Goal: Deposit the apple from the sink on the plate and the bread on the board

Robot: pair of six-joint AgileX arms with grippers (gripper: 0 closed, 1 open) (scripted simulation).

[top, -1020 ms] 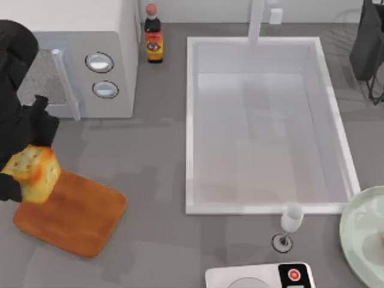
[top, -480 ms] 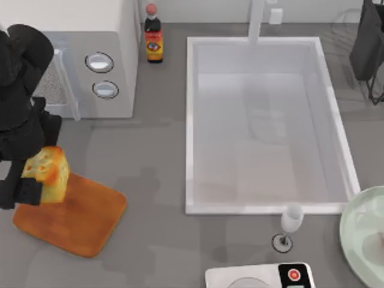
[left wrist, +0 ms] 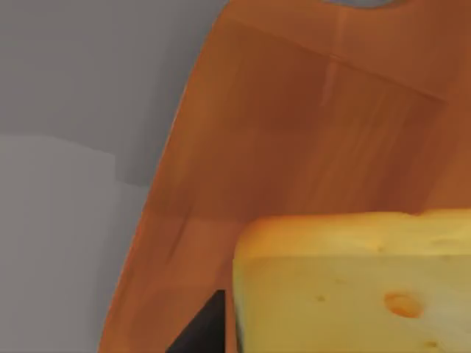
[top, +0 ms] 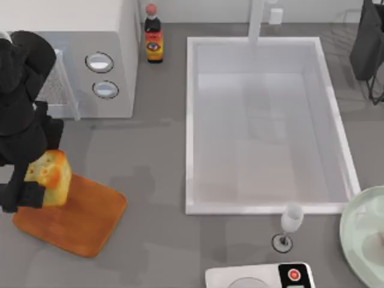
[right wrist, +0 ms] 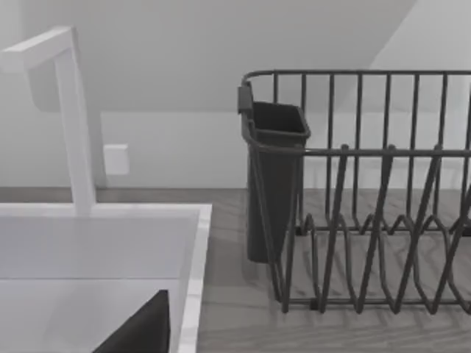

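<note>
Over the wooden board (top: 72, 219) at the table's left side, the left gripper (top: 37, 189) holds the bread (top: 49, 178) tight between its fingers. This looks like the step of setting the bread down. Next, it likely needs to go lower, then let go. Up close, the left wrist view shows the bread (left wrist: 353, 283) hanging above the board (left wrist: 294, 147). Farther off sits the white sink (top: 267, 207), with the green plate (top: 354, 231) at the right edge. The right arm is parked near the dish rack (right wrist: 368, 191).
</note>
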